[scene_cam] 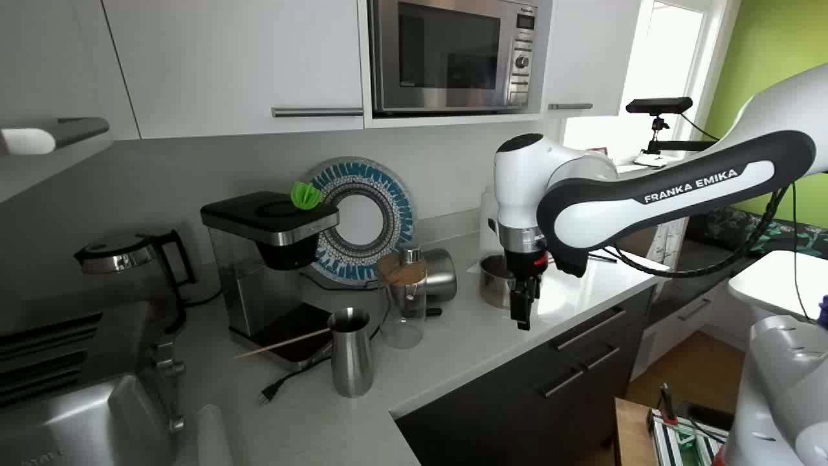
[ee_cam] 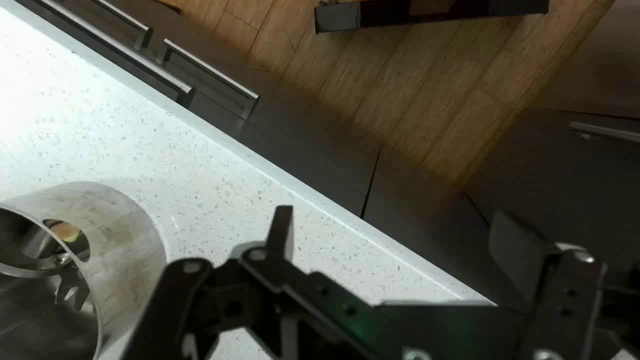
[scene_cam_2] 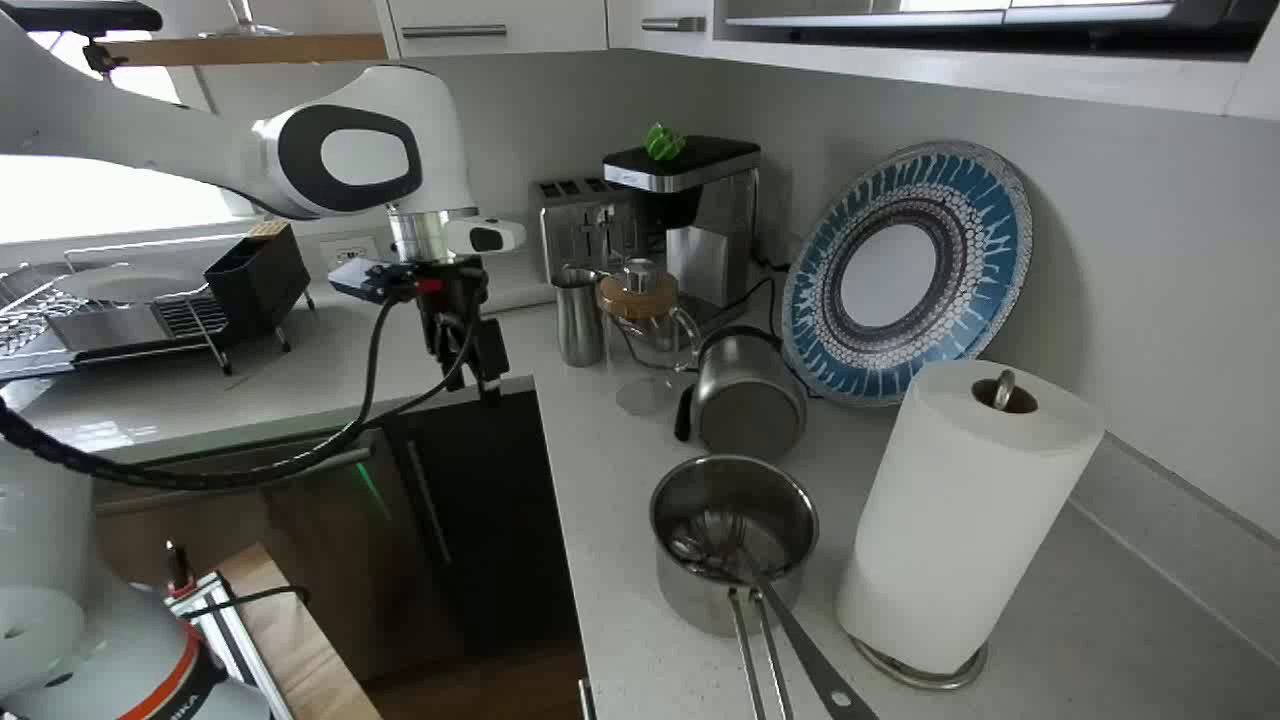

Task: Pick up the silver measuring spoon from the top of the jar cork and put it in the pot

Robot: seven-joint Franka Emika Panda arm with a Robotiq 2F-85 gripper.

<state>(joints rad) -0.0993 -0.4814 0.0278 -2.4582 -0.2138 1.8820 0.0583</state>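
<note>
The silver measuring spoon point(scene_cam: 411, 255) rests on the jar cork point(scene_cam: 404, 275), a round brown stopper on a clear glass jar point(scene_cam: 401, 330). In an exterior view the spoon point(scene_cam_2: 640, 272) looks like a small cup on the cork point(scene_cam_2: 640, 300). The pot point(scene_cam_2: 692, 597) is a shiny steel saucepan holding several utensils. It also shows at the lower left of the wrist view point(ee_cam: 122, 245). My gripper point(ee_cam: 398, 242) is open and empty, with its fingers wide apart. It points down near the counter's front edge, beside the pot and away from the jar point(scene_cam: 521, 317).
A tall steel cup point(scene_cam: 352, 362) with a wooden stick stands by the jar. A steel pitcher point(scene_cam_2: 750, 405) lies on its side between jar and pot. A paper towel roll point(scene_cam_2: 970, 520), a round patterned plate point(scene_cam_2: 810, 320), a coffee maker point(scene_cam: 272, 220) and a toaster point(scene_cam: 97, 401) stand around.
</note>
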